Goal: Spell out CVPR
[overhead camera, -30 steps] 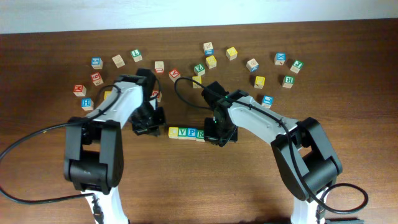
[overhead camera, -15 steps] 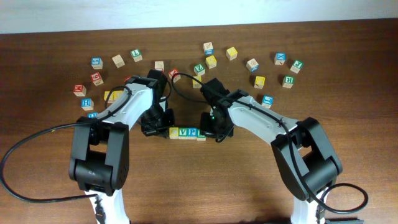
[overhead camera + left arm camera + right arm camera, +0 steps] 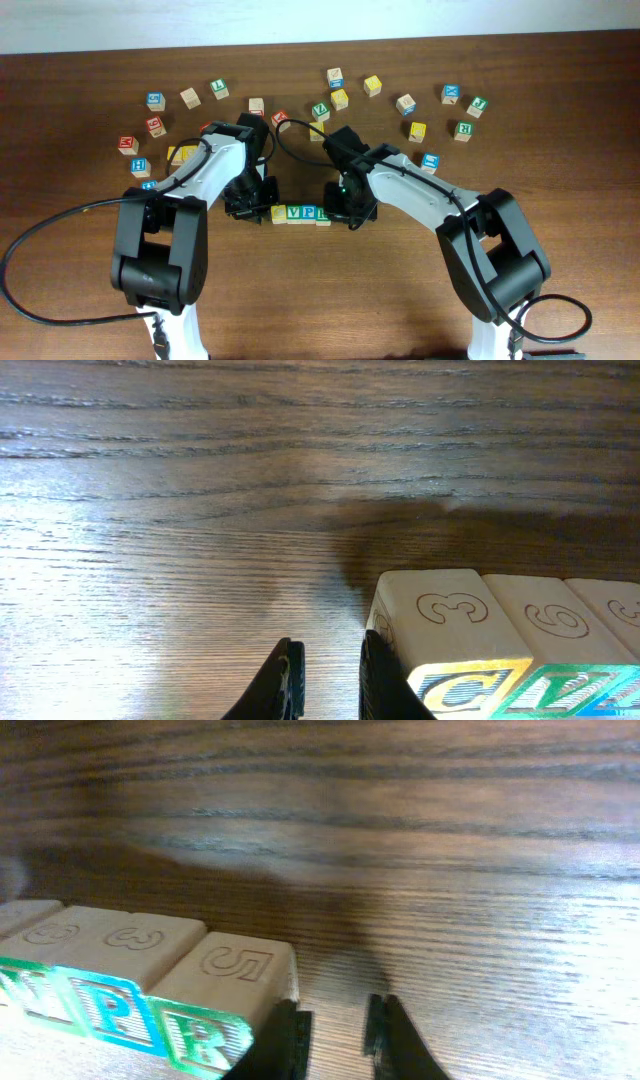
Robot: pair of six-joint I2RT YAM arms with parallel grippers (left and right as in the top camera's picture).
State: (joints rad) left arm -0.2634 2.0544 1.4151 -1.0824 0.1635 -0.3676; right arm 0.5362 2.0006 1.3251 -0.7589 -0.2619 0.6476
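Note:
Four letter blocks stand in a row at the table's middle: yellow C [image 3: 278, 213], green V [image 3: 293, 213], blue P [image 3: 308, 213] and green R [image 3: 322, 216]. My left gripper [image 3: 256, 208] is at the row's left end. In the left wrist view its jaws [image 3: 330, 665] are nearly closed and empty, and the right finger touches the C block [image 3: 440, 625], with V [image 3: 555, 620] beside it. My right gripper [image 3: 342, 212] is at the row's right end. Its jaws [image 3: 335, 1020] are nearly closed and empty, and the left finger is against the R block [image 3: 225, 975], next to P [image 3: 130, 945].
Several loose letter blocks lie scattered across the back of the table, such as a blue one [image 3: 155, 100], a yellow one [image 3: 372, 85], a green one [image 3: 464, 130] and a red one [image 3: 127, 144]. Bare wood lies in front of the row.
My left gripper has moved right, up against the C block. My right gripper has shifted slightly left against the R block. The row has stayed in place.

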